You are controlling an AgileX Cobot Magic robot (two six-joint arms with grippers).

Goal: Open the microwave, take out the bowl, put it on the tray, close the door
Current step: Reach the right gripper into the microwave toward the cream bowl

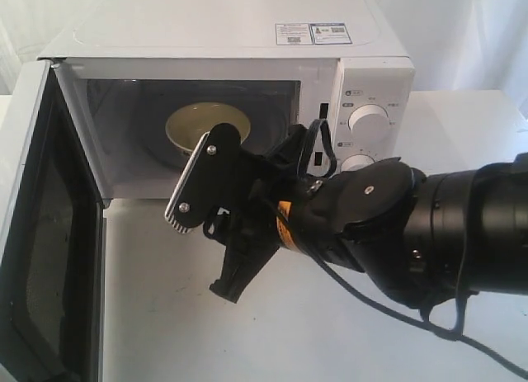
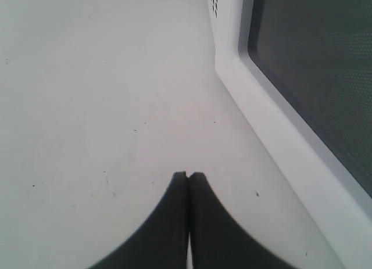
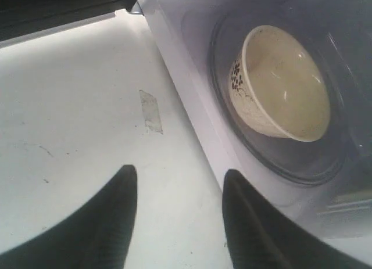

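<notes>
On the white counter (image 1: pixel 165 316), the microwave (image 1: pixel 206 27), with its door (image 1: pixel 33 233) standing wide open at the microwave's left side, dark window turned inward. Inside the microwave, on the dark round turntable (image 3: pixel 279 161), the bowl (image 1: pixel 202 122): cream-yellow, upright, a small dark pattern on its outer wall, nothing touching it. Just in front of the microwave's opening, above the counter, the right fingers (image 1: pixel 202 180), spread wide apart and holding nothing. In the exterior view, the upper one overlapping the bowl's lower rim and hiding part of the microwave's cavity. Behind them, black arm and cables in front of the microwave's right panel, partly covering the lower knob (image 1: pixel 356 162), with the upper knob (image 1: pixel 369 120) in plain sight. Close beside the windowed face of the microwave's door, low over the counter, the left fingers (image 2: pixel 174 222), pressed together tip to tip with nothing between them. On the counter just before the microwave's lower front edge, a short strip of clear tape (image 3: pixel 151 111). On the microwave's top, two small stickers (image 1: pixel 313 33).
</notes>
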